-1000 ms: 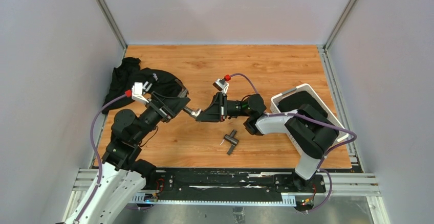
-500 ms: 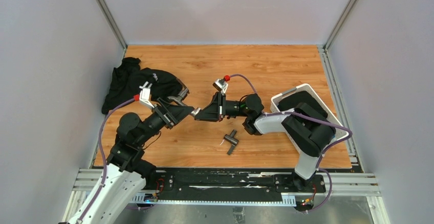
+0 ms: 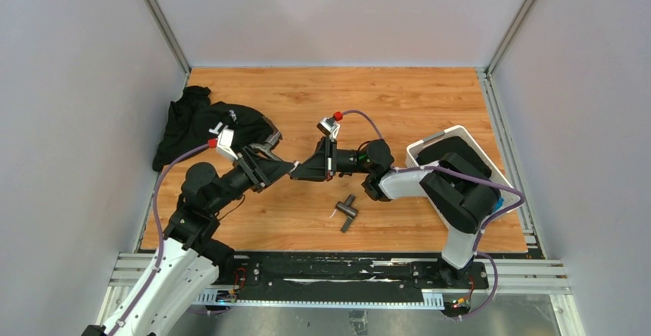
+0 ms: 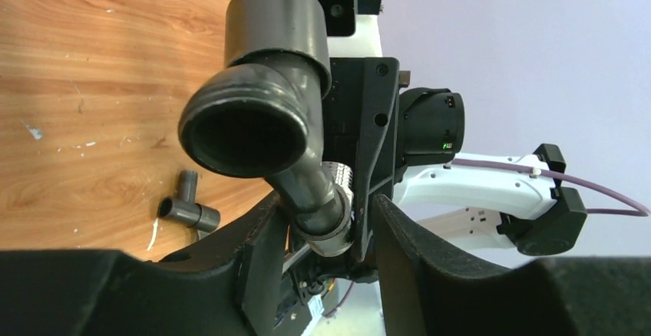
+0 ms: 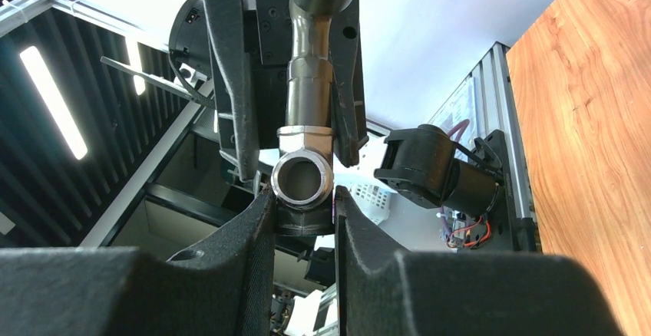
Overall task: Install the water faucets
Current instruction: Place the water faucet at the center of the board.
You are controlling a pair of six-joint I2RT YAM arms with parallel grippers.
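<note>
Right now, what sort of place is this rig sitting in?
Likely a lab robot test cell: a wood-topped table boxed in by plain grey panels, with a left arm and right arm bolted to a metal rail at its near edge.

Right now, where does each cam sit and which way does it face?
Top external: above, behind the robot, looking down at the table; shows both arms, left gripper and right gripper meeting mid-table.
Left wrist: looks along its own fingers, past the faucet, at the right gripper.
Right wrist: looks along its own fingers at the left gripper.
Shared: both wrists see the faucet, opposite ends; top and left wrist see the tee.
</note>
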